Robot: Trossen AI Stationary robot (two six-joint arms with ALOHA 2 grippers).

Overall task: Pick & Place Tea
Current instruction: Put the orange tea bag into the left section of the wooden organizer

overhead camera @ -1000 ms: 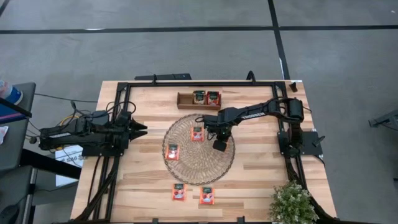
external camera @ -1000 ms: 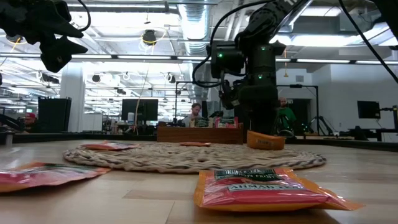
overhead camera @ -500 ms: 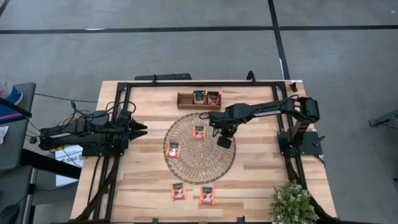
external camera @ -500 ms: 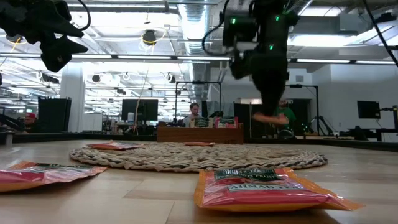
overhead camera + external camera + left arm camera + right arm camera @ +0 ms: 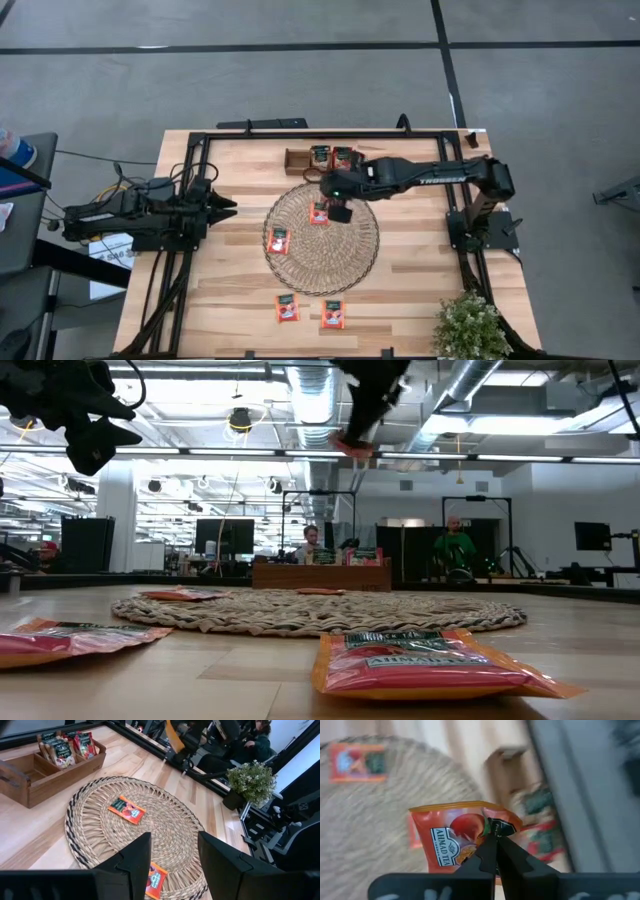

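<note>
front sachets: two red-orange tea sachets (image 5: 287,308) and (image 5: 333,315) lie flat on the tabletop (image 5: 420,270), at the edge nearest the low camera, just off the mat.
mat: round woven mat (image 5: 350,265) mid-tabletop; two sachets on it, one (image 5: 278,241) toward the left arm, one (image 5: 319,212) nearer the tray.
right hand: right hand (image 5: 493,838) is up in the air over the tray-side rim of the mat, fingers pinched tight on a held sachet (image 5: 461,840), which hangs by one corner.
left hand: left hand (image 5: 172,851) waits above the left side of the tabletop, off the mat, fingers parted partway, nothing between them.
tray: wooden tray (image 5: 297,161) at the far edge, past the mat; a few sachets stand in the compartments on the right-arm side, the compartment on the left-arm side looks empty.
step: carrying the held sachet to the tray, by my read.
how to do well: grip is only on a corner, so move smoothly; the sachet may swing or slip. Line it up over an open compartment, lower until its bottom edge is inside the walls, then release. Keep clear of the sachets already standing there.
writing: held sachet reads "AHMAD TEA" with a fruit picture; nearest front sachet shows "AHMAD" in low view, other print too small.
far: people and monitors in the room beyond the tabletop.
</note>
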